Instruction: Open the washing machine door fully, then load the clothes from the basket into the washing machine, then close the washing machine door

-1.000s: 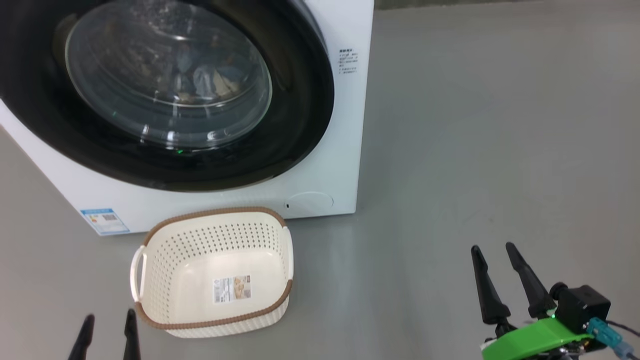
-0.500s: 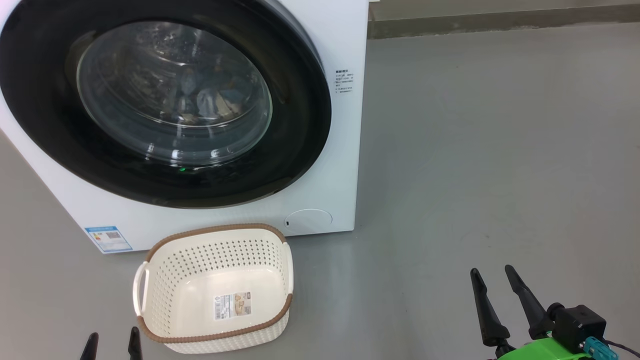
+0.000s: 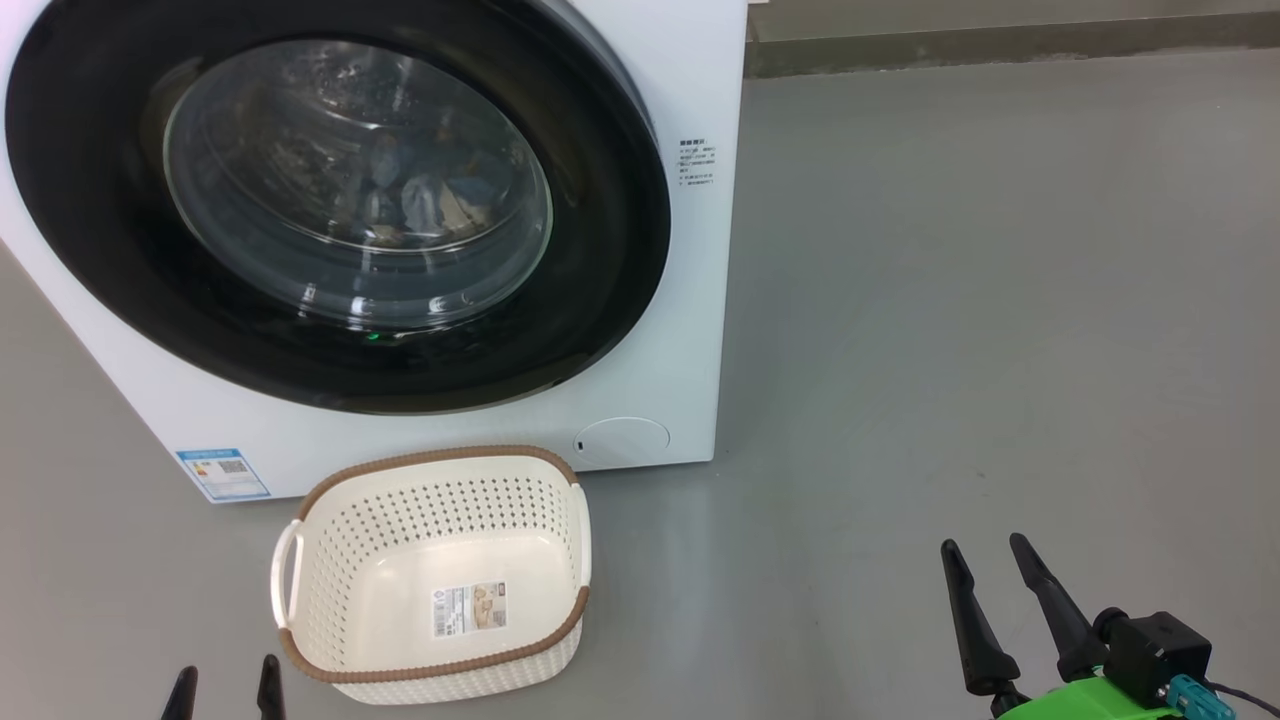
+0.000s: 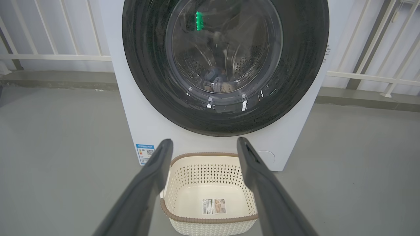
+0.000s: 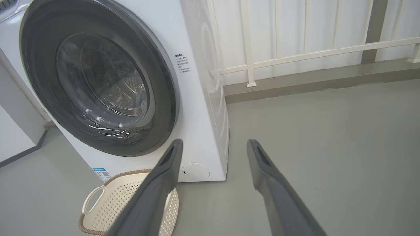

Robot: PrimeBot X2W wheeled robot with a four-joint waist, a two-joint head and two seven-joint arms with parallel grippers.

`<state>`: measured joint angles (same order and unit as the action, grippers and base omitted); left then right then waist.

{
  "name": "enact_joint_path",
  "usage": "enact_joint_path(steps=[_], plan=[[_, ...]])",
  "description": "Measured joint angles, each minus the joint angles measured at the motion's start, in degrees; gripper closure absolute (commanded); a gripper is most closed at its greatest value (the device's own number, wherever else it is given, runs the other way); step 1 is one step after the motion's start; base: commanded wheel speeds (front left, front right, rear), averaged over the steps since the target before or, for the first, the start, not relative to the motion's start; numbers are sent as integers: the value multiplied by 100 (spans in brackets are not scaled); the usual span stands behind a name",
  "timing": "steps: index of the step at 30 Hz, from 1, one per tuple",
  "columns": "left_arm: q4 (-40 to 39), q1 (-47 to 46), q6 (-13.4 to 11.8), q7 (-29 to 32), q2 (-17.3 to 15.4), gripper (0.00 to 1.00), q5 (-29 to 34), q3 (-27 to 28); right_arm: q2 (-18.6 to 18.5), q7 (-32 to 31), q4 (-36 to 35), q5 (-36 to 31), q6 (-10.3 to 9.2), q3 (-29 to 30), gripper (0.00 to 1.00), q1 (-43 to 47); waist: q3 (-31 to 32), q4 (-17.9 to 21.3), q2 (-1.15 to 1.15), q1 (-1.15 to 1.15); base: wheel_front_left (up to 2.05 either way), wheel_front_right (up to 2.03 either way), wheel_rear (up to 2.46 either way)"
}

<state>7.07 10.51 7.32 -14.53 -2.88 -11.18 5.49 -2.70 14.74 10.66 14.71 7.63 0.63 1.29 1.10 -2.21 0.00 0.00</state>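
The left pincer point(image 3: 226, 690) shows as two dark tips at the bottom left of the head view, spread apart and holding nothing. In the left wrist view its fingers stand wide on either side of the basket point(image 3: 440, 455). The right pincer point(image 3: 983, 545), at the lower right, is likewise spread and empty, over bare floor point(image 3: 950, 300) and well apart from everything.

What has changed over the last second is mostly the framing. The whole head view has slid down and a touch to the right, bringing the floor's far edge into the top of the frame. That is the camera moving, not the things. The machine point(image 3: 690, 80) and the basket keep the same relation: the basket sits on the floor just before the machine's lower front, below the door point(image 3: 350, 190). Both pincers sit lower in the frame than a second ago, the left cut down to its tips, and neither has gone toward anything.

The door lies flush in the machine's front with no gap to be seen. The clothes point(image 3: 440, 200) show as a bluish bundle behind the glass, low in the drum. The basket holds only its sticker point(image 3: 469, 610).

All three steps look done, and the arms seem drawn back with nothing left to fetch. Whether the latch has truly caught cannot be told from these views.
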Motion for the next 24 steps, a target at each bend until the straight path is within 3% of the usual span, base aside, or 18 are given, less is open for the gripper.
enact_joint_path(steps=[12, 13, 24], plan=[[10, -1, 0, 0, 3, 0, -3, -13, 0, 0, 10, 14, 0, 19, 0, 0, -3, -8, 0, 0, 0, 0, 0], [22, 0, 0, 1, 1, 100, -4, -29, 0, -1, 19, 14, 0, 18, 100, 1, -4, -9, 0, 0, 0, 0, 0], [453, 0, -1, 136, 212, 100, -289, -78, 32, -78, 481, 300, 0, 10, 100, 163, -1, 1, 0, 2, 0, 0, 0]])
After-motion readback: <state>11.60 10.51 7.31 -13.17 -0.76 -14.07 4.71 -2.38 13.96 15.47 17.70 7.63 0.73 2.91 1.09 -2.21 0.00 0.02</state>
